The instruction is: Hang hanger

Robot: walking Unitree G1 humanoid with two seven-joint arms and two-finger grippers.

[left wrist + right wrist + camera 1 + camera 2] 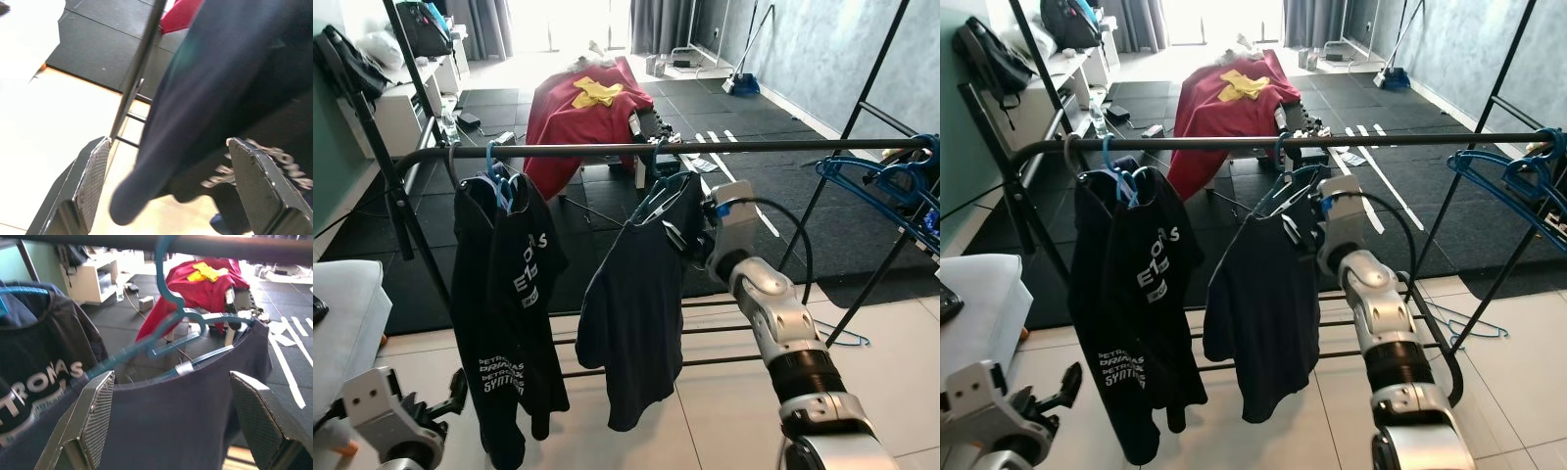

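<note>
The left hand (450,392) sits low at the near edge of the left eye view, below the black rail (705,148) and close to the hem of the printed dark shirt (504,294) that hangs from the rail's left part. The right arm reaches up to the plain dark shirt (636,313) hanging at the middle of the rail on a blue hanger (658,191), whose hook is over the rail; the right hand's fingers are hidden there. More blue hangers (886,191) cluster at the rail's right end, and a red cloth (582,117) lies beyond the rail. In the left wrist view the left hand's fingers (93,181) stand wide apart with nothing between them, dark fabric just ahead. In the right wrist view the right hand (178,423) is spread wide, empty, facing the plain shirt's collar beneath the hooked hanger.
</note>
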